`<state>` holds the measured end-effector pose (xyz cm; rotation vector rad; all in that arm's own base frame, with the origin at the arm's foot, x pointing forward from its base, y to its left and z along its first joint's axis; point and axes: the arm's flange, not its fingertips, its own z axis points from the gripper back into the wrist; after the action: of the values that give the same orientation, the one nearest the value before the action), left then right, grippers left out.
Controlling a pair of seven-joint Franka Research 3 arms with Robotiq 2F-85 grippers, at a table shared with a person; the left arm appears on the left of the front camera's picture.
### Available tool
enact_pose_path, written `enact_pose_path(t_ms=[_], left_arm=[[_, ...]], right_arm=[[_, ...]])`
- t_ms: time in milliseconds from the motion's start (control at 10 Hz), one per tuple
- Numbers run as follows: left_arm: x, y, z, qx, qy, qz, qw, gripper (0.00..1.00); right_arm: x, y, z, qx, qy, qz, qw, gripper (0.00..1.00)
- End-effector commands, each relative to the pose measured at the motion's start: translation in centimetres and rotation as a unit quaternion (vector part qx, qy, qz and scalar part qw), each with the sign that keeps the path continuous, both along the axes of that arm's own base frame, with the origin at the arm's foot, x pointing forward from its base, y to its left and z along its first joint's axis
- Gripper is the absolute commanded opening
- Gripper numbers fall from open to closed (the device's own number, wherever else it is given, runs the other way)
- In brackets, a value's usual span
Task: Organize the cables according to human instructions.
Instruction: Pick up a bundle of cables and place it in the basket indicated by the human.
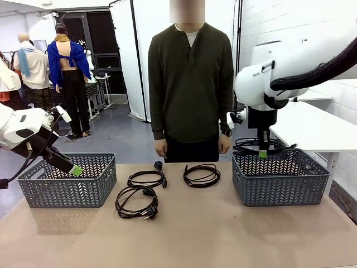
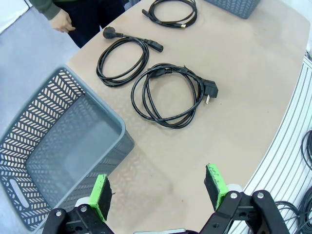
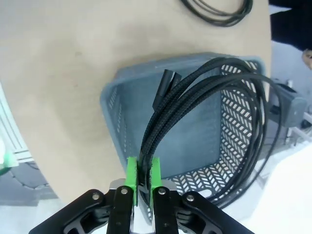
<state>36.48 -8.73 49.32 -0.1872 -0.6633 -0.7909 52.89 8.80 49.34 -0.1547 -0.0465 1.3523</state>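
Done so far: judging by how things lie, no cable is sorted for good yet; one coiled power cable (image 3: 195, 87) hangs in the right gripper (image 3: 143, 168) over the right grey basket (image 1: 273, 184), not yet let go.
Right gripper: fingers clenched on the bunched loops of that cable, the coil drooping toward the basket's open top.
Left gripper: the left gripper (image 2: 158, 187) is released, jaws wide, grasping nothing; it hovers by the near rim of the left grey basket (image 2: 29, 131), which has no cable in it.
Left to do: three cables on the table. The near-left coil (image 1: 136, 202) with an angled plug, the middle coil (image 1: 146, 178) just beyond it, and the far-right coil (image 1: 202, 175), apart from the other two.
Person: the human (image 1: 189, 84) stands at the far edge, arms down, pointing at nothing; which basket each cable goes to can't be read here.
Surface: tan table (image 1: 195, 234), smooth, with one basket at each end and the cables between them.
Room: grey floor, white curtain panels behind the person, white brick wall and a white bench on the right.
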Motion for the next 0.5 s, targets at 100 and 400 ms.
enact_pose_path(t_ms=[100,400], left_arm=[[0.1,0.0,0.0,-0.002,0.002,0.006,1.0,1.0],[0.1,0.0,0.0,-0.002,0.002,0.006,1.0,1.0]], right_arm=[[1.6,-2.9,-1.5,0.021,0.005,0.044,0.999,0.0],[2.5,-3.7,-2.5,0.028,0.006,0.078,0.997,0.0]])
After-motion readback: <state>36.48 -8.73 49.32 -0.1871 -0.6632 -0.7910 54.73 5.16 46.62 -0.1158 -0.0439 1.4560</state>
